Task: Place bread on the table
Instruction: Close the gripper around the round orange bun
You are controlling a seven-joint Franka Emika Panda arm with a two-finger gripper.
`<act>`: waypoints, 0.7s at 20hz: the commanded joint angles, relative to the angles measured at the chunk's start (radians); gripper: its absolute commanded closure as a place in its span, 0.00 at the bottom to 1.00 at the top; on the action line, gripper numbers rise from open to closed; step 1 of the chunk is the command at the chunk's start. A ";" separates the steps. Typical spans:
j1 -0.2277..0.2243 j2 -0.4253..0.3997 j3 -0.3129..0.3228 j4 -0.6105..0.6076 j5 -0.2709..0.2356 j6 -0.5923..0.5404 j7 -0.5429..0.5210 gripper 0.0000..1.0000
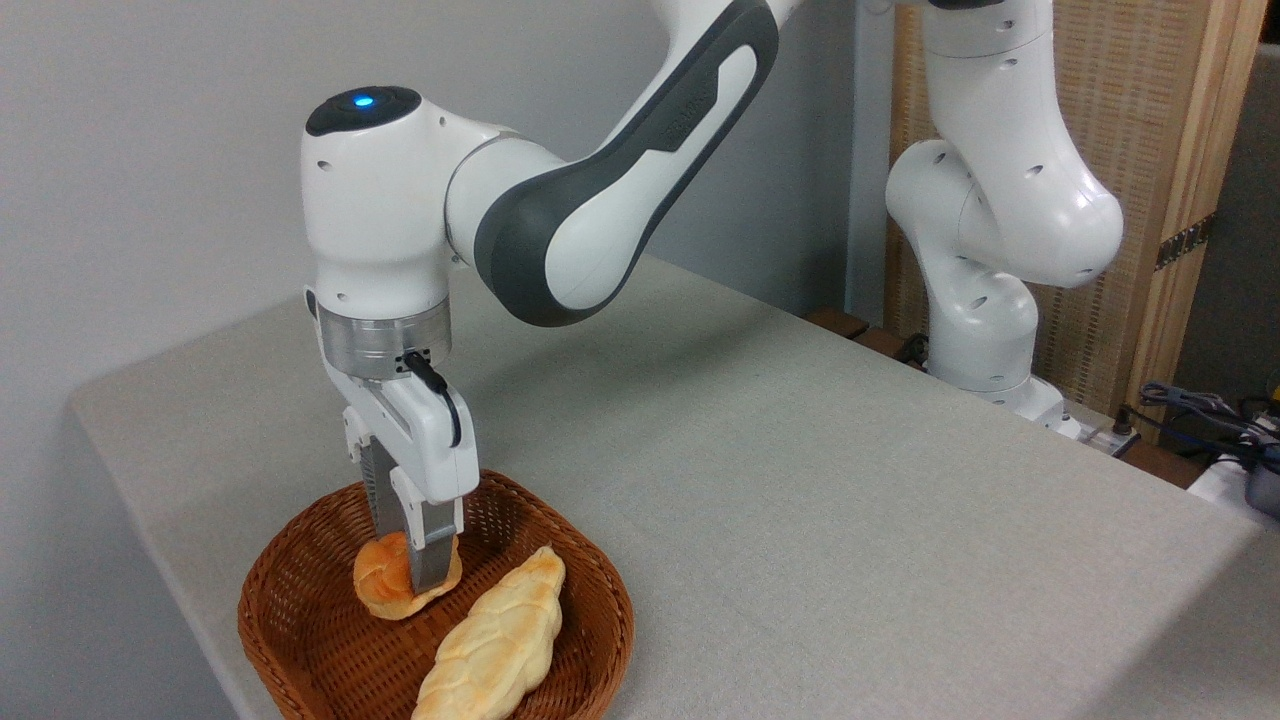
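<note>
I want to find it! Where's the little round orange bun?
Lower left: the small round orange-golden bun is inside the brown wicker basket, pinched by the claw, left of the long pale braided loaf.

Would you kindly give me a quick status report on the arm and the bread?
Gripper shut on small round orange bun. Bun inside brown wicker basket, not yet on table. Long pale braided loaf alongside, clear.

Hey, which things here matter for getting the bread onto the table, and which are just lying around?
Part of the job:
- round bun, clamped between the fingers of the gripper
- wicker basket it sits in
- table

Just lying about:
- braided loaf in the basket
- cables past the table's right edge
</note>
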 commanded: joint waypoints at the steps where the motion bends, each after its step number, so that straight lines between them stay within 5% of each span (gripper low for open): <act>1: -0.005 -0.003 0.004 -0.001 0.007 0.013 0.008 0.48; 9: 0.009 -0.099 0.039 0.005 -0.039 -0.069 0.008 0.50; 14: 0.009 -0.253 0.075 -0.001 -0.074 -0.325 0.039 0.48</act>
